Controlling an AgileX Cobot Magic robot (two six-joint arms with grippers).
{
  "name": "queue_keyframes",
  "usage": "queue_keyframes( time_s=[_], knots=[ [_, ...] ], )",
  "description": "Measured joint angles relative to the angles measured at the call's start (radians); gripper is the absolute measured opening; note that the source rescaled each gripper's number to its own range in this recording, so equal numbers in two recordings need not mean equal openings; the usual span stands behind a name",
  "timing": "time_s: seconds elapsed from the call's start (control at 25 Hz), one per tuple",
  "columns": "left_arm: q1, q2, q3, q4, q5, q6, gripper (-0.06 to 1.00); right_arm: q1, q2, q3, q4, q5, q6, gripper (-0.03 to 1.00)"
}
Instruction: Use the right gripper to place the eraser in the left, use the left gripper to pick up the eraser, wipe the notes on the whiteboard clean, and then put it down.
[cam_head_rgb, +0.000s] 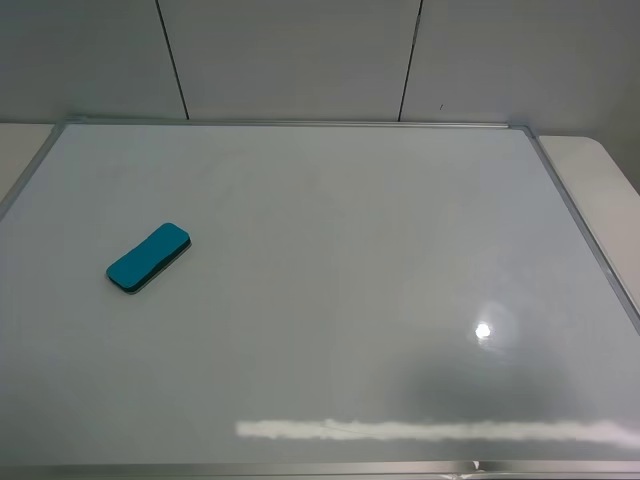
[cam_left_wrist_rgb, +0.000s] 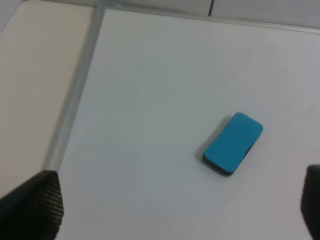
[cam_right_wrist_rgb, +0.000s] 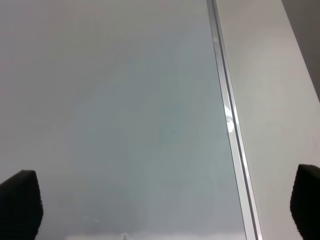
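The left end effector (cam_left_wrist_rgb: 170, 210) shows only as two black fingertips at the far edges of its wrist view, spread wide with nothing between them. It hangs above the whiteboard (cam_head_rgb: 330, 250), and neither arm appears in the high view. Toward the left of that view the eraser (cam_head_rgb: 148, 258) lies flat on the board, teal face up, dark underside touching the surface, turned at a slant and well clear of the silver frame. In the left wrist view the eraser (cam_left_wrist_rgb: 233, 143) sits ahead of the open fingers, apart from both. No marker notes can be made out anywhere on the board; it looks clean, with only a glare spot and a bright streak near its front edge. On the right, the right end effector (cam_right_wrist_rgb: 165, 205) is likewise wide open and empty, its fingertips straddling the board's right frame rail, with pale desk (cam_right_wrist_rgb: 280, 100) beyond.

Judging by how things lie, the wiping seems finished or no marks are left to find. Risks from here:
- The glossy board gives little grip, so a finger nudging the eraser could slide it off line.
- Its slant means fingers coming down square may catch a corner and spin it.
- Pressing too low could scrape fingertips on the board.
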Motion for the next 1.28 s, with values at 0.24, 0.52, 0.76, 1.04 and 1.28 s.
queue_keyframes(
  time_s=[0.24, 0.52, 0.76, 1.04, 1.28],
  knots=[
    [0.059, -0.010, 0.047, 0.002, 0.003, 0.032, 0.92, 0.000, 0.000, 0.000, 0.000, 0.000, 0.000, 1.00],
    [0.059, -0.011, 0.058, 0.005, 0.019, 0.045, 0.92, 0.000, 0.000, 0.000, 0.000, 0.000, 0.000, 1.00],
    [0.089, -0.011, 0.058, 0.004, 0.020, 0.050, 0.92, 0.000, 0.000, 0.000, 0.000, 0.000, 0.000, 1.00],
    [0.077, -0.011, 0.058, 0.002, 0.020, 0.053, 0.92, 0.000, 0.000, 0.000, 0.000, 0.000, 0.000, 1.00],
    [0.088, -0.011, 0.058, -0.022, 0.020, 0.054, 0.92, 0.000, 0.000, 0.000, 0.000, 0.000, 0.000, 1.00]
  ],
)
